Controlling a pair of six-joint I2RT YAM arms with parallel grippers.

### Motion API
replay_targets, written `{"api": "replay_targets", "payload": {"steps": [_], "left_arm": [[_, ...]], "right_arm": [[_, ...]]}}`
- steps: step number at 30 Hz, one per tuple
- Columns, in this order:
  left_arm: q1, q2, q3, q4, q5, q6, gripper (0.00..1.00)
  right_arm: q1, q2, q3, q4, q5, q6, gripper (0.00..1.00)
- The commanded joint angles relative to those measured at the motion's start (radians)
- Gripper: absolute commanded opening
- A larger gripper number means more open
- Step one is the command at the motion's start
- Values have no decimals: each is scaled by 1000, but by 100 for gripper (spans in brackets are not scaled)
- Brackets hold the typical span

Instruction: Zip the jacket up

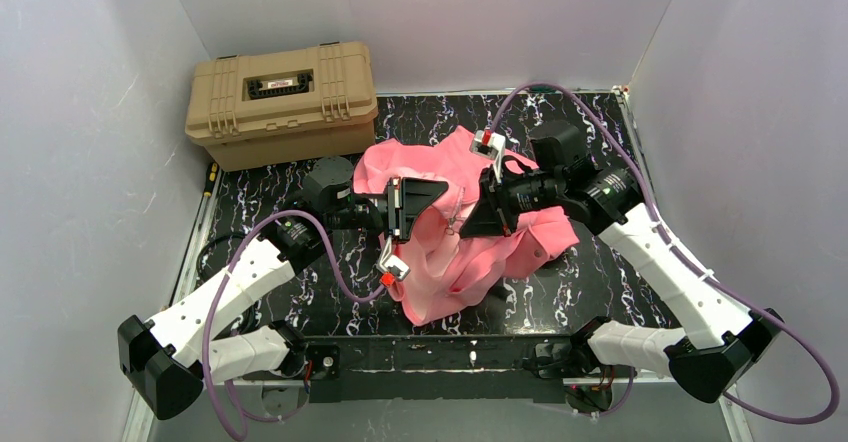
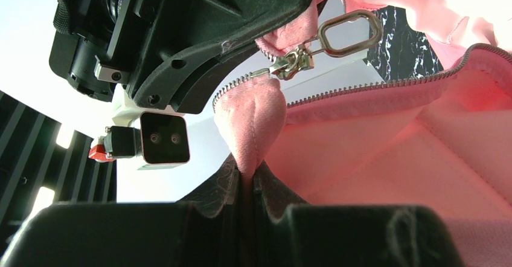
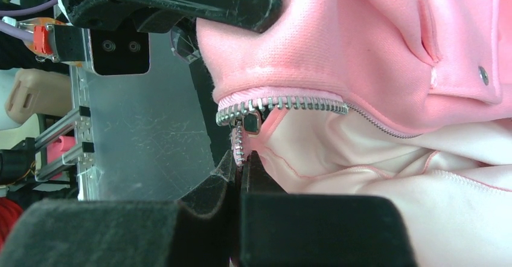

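Observation:
The salmon-pink jacket lies bunched on the black marbled table, lifted in the middle between both grippers. My left gripper is shut on a folded pink edge of the jacket just below the zipper slider, whose metal pull ring sticks out to the right. My right gripper is shut on the toothed zipper tape directly under the slider. The pale lining shows below the open zipper teeth. The two grippers face each other, almost touching.
A tan hard case stands at the back left of the table, beside the jacket's hood end. White walls close in the left, back and right sides. Purple cables loop off both arms over the table.

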Motion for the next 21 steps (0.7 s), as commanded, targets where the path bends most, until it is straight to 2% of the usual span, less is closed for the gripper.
{"api": "replay_targets", "payload": {"steps": [1,13,21], "left_arm": [[1,-23,34,15,28,69,0],[1,-23,40,-29,28,87,0],[1,-14,45,2,26,57,0]], "right_arm": [[5,-11,62,18,-2,-6,1],[5,-28,58,-5,11,-17,1],[4,-40,19,-9,-13,-10,1]]}}
